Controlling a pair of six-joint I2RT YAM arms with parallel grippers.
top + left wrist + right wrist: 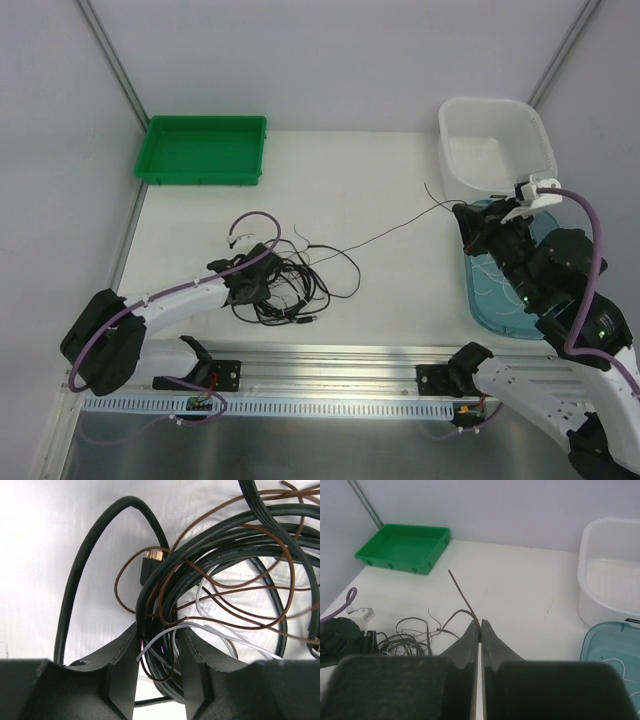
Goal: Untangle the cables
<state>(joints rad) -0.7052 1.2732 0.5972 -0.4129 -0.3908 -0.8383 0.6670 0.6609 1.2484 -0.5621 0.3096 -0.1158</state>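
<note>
near middle of table (380, 170), cables (290, 285) lie in messy pile. left gripper (157, 635) narrow, squeezes black cords (225, 550), my guess to keep pile from sliding. right gripper (480, 628) pinched tight on thin brown cord (462, 592), held off to right side so cord runs straight out of pile, easy to pull free.

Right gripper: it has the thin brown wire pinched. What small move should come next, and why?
Probably draw the right gripper a little rightward, away from the tangle. It is shut on the thin brown wire, which runs nearly straight back to that tangle, while the left gripper straddles the black cables, where brown loops are threaded through.
</note>
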